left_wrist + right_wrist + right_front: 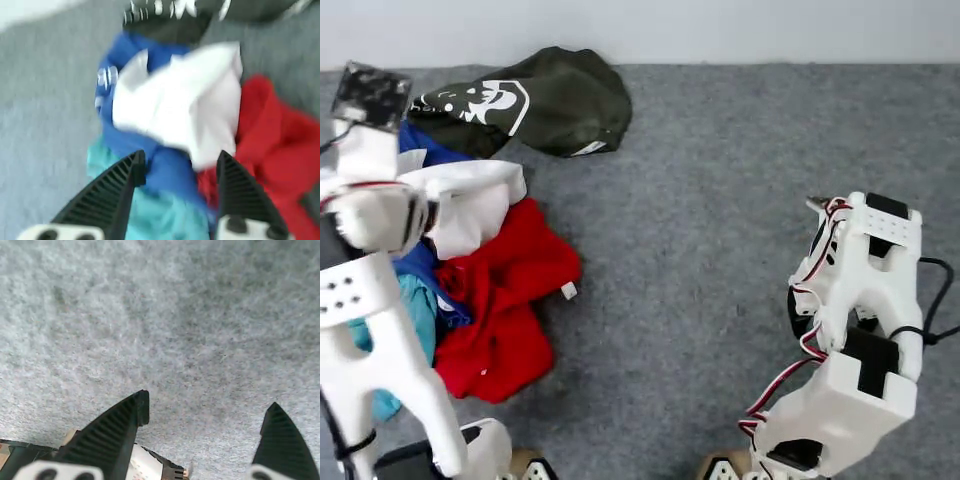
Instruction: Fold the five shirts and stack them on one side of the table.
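Grey felt (720, 200), seemingly five heaped shirts (510, 300)

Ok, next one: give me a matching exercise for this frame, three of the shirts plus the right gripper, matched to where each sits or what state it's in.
Things:
1. dark green shirt
2. white shirt
3. red shirt
4. right gripper

Places or states:
A. open over the bare grey table
B. lying on top of the blue shirt
C. at the back, next to the wall
D. crumpled, with a small white tag at its edge

Pairs: 1-C, 2-B, 3-D, 4-A.
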Tool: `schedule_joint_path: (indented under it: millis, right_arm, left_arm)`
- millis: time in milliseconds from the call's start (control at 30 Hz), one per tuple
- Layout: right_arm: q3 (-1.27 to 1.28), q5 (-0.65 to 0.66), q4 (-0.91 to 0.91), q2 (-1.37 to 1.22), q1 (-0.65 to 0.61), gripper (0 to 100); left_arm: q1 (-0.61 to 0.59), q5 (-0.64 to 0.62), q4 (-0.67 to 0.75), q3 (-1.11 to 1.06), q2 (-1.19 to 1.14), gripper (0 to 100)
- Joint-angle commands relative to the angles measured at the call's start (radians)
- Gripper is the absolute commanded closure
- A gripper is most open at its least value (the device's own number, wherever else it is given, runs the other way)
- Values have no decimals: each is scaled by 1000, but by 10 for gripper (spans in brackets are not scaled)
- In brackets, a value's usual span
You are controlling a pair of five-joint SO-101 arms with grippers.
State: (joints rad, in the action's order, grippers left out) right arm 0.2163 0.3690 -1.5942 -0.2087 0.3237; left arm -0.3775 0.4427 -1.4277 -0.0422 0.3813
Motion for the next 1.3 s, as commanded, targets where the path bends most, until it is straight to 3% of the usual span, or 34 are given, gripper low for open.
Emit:
schedule_joint_path:
  millis: [0,133,233,400,533,633,833,967,1267]
  right_arm:
    - [-2,-11,8,5,12,641]
    - [-2,-11,1,5,12,641]
    - [0,-11,-1,5,13,641]
    - [0,-11,-1,5,13,641]
    - [0,-11,-1,5,13,641]
    - [0,-11,-1,5,13,641]
    - [2,-11,2,5,13,641]
    - [21,-11,8,5,12,641]
    - [25,-9,8,5,10,641]
  left_arm:
    - [97,-127,370,-122,23,771]
    - [175,-336,870,-272,-95,768]
    - [207,-434,1126,-260,-264,768]
    - [239,-462,1375,-117,-632,776]
    - [236,-462,1436,136,-951,844]
    - [244,-462,1350,374,-1158,882]
    - [262,-462,931,846,-1412,897]
    - [259,-468,640,1165,-1479,992]
    - [348,-470,78,1736,-1519,988]
